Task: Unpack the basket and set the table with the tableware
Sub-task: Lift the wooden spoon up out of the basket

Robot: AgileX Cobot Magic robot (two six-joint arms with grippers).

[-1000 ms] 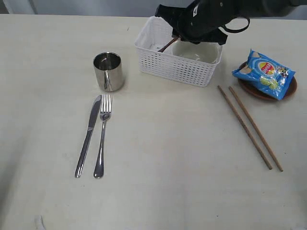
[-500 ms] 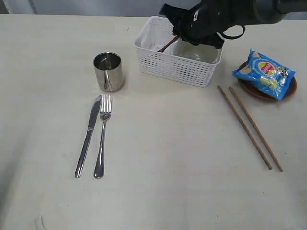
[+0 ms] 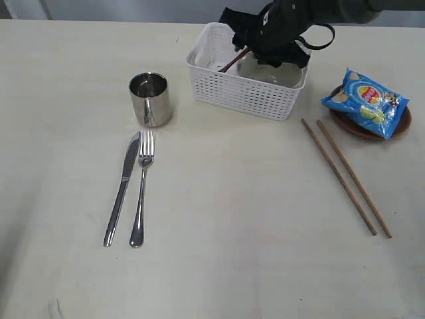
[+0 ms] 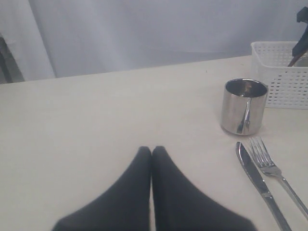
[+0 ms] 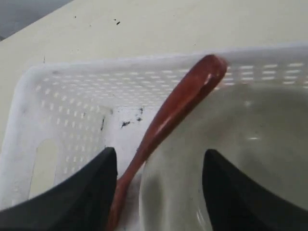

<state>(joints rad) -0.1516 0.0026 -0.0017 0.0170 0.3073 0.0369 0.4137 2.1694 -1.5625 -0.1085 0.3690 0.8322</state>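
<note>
Right fingers (image 5: pixel 84 195) wider apart than before, straddling reddish-brown spoon (image 5: pixel 178 103) beside white bowl (image 5: pixel 240 144), left fingers (image 4: pixel 134 192) together

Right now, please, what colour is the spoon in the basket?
The spoon is reddish-brown; right wrist view.

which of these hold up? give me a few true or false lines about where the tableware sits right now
1. The steel cup stands upright on the table. True.
2. The knife and fork lie inside the basket. False: they lie side by side on the table, near the cup.
3. The wooden spoon and white bowl are inside the basket. True.
4. The blue snack bag sits in the basket. False: it rests on the brown plate.
5. The left gripper is wide open. False: its fingers are shut together.
</note>
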